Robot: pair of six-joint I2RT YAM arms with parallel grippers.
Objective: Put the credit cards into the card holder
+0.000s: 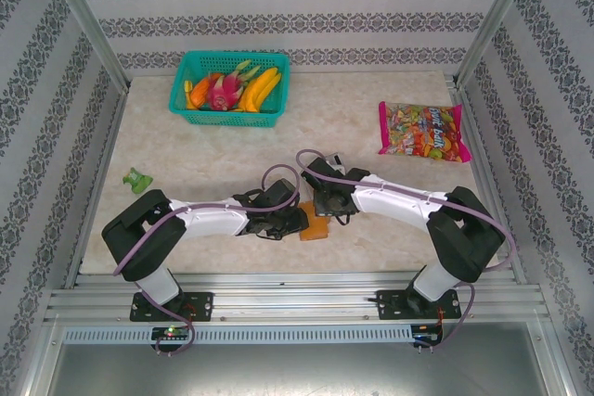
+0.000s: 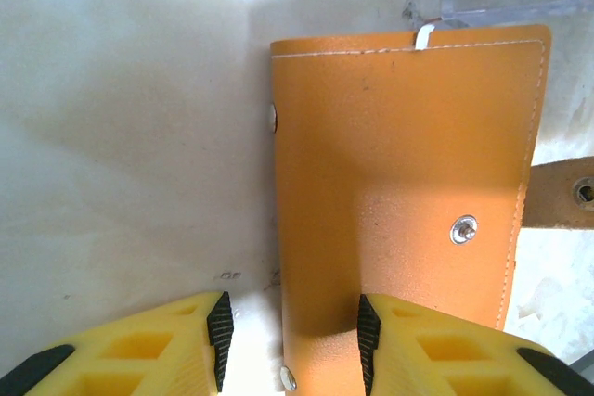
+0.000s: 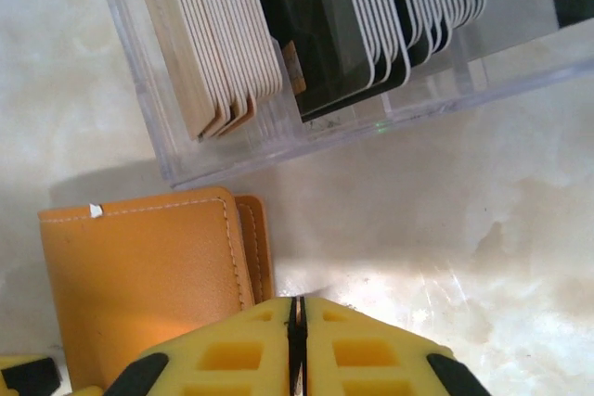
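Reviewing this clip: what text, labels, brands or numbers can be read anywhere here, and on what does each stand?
Nothing here reads clearly enough to quote.
On the candy bag: white lettering on the front, too blurred to read.
On the card holder: no print, just stitching and snaps.
On the credit cards in the clear plastic box: seen edge-on, no print legible.
On the tabletop: faint dark marks, too small to read.

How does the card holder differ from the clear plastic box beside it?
The card holder is opaque orange-brown with stitched edges; the clear box is see-through. The card holder lies flat and folded shut, showing no card; the clear box holds rows of cards standing on edge. The left gripper sits open over the card holder's edge, not over the clear box. Both rest on the table, close together.
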